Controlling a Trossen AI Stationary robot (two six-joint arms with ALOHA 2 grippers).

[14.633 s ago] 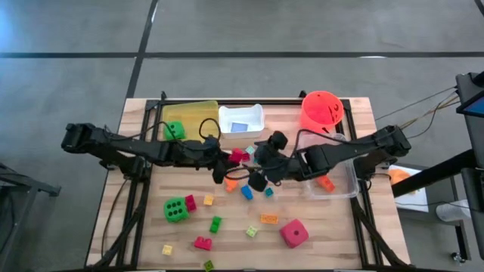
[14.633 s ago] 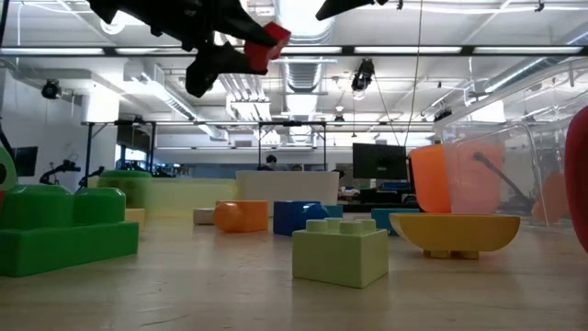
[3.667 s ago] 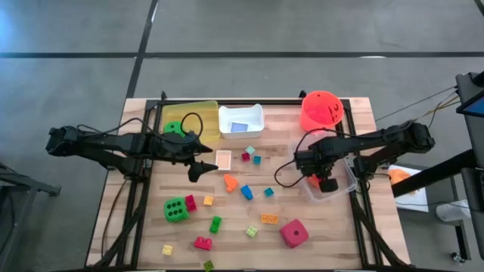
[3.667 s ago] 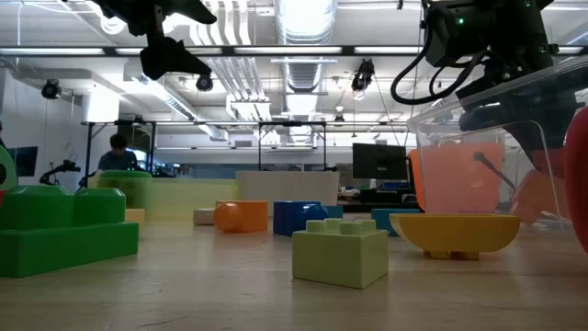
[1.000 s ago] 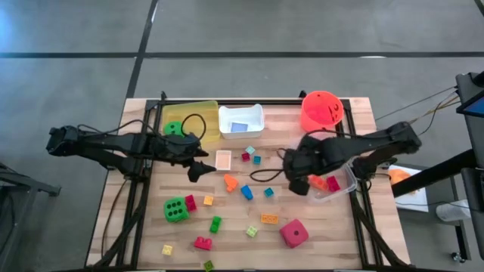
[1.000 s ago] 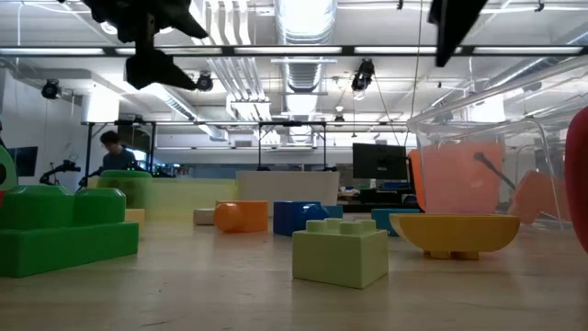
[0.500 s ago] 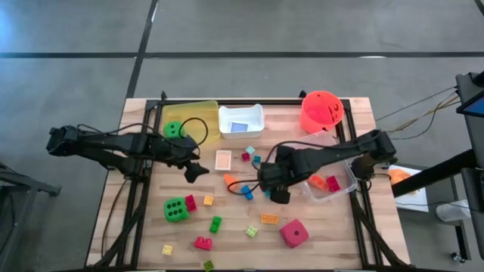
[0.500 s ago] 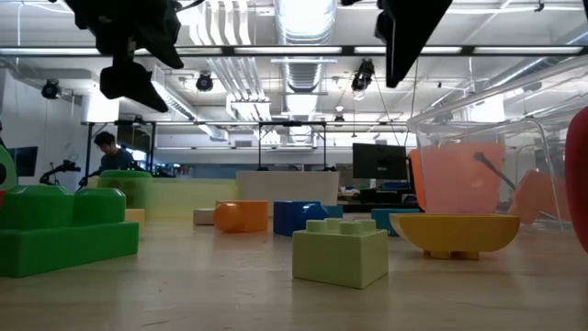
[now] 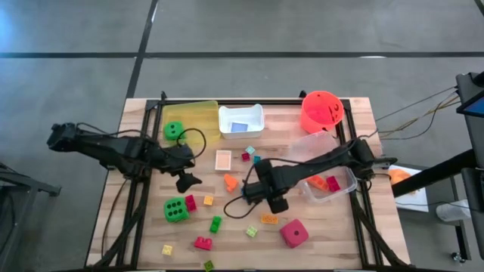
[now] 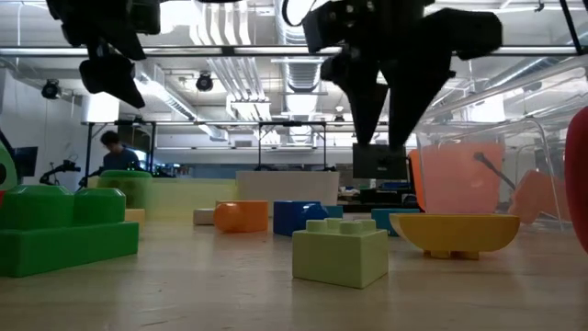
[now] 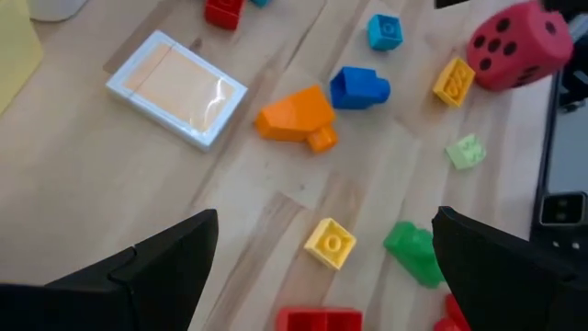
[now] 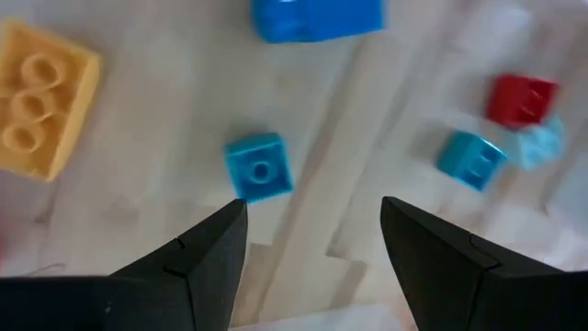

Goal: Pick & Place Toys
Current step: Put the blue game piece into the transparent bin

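High view: right gripper (image 9: 265, 194) at frame centre, open and empty, over a teal brick (image 12: 260, 168). Left gripper (image 9: 185, 181), centre-left, open and empty above the table (image 9: 333, 234).

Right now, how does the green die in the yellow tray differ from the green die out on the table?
The green die in the yellow tray sits inside the tray, at the table's far side. The green die on the table rests on bare wood, nearer the front, beside a red brick. Both are green with dark dots.
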